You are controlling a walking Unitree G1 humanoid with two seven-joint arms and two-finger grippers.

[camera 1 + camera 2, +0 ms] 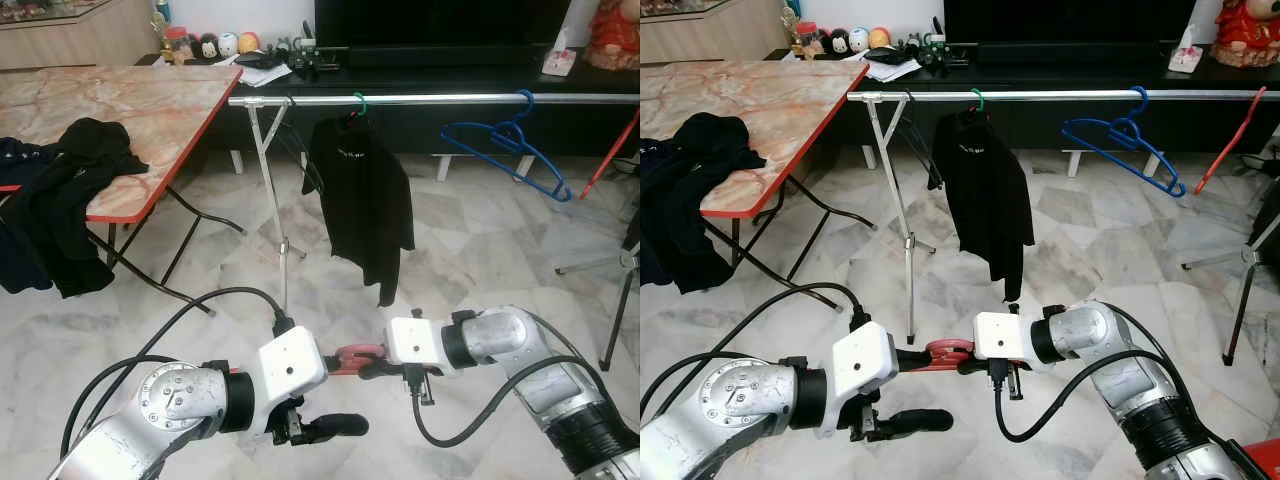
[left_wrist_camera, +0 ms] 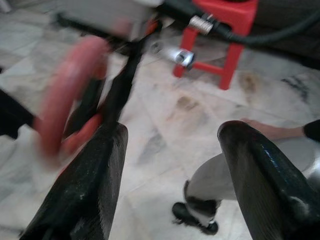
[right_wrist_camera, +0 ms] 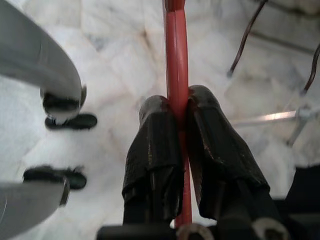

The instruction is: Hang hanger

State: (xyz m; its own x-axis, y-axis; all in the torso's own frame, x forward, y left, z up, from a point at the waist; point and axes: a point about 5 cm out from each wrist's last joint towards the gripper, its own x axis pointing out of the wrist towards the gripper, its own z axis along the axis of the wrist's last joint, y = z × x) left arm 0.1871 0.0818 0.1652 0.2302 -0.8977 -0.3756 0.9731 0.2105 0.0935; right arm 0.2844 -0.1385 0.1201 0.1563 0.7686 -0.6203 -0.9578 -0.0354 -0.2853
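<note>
A: Where's the red hanger [image 1: 948, 352]?
B: Low in front of the robot, between the two arms, above the marble floor [image 1: 470, 250]. The right end effector [image 3: 178, 112] is clenched on it, both black fingers [image 3: 155, 150] pressing its thin red bar.
A: And the left end effector [image 2: 170, 160]?
B: Released, fingers spread wide, with the blurred hanger loop just beside one finger.
A: The rail [image 1: 420, 99]?
B: Across the room ahead. A black shirt [image 1: 360, 200] hangs from it on a green hook [image 1: 358, 102], and a blue hanger [image 1: 510, 145] hangs well apart to the right.
A: Anything else?
B: Dark clothes [image 1: 70, 190] draped over the surface [image 1: 140, 110] on the left.
</note>
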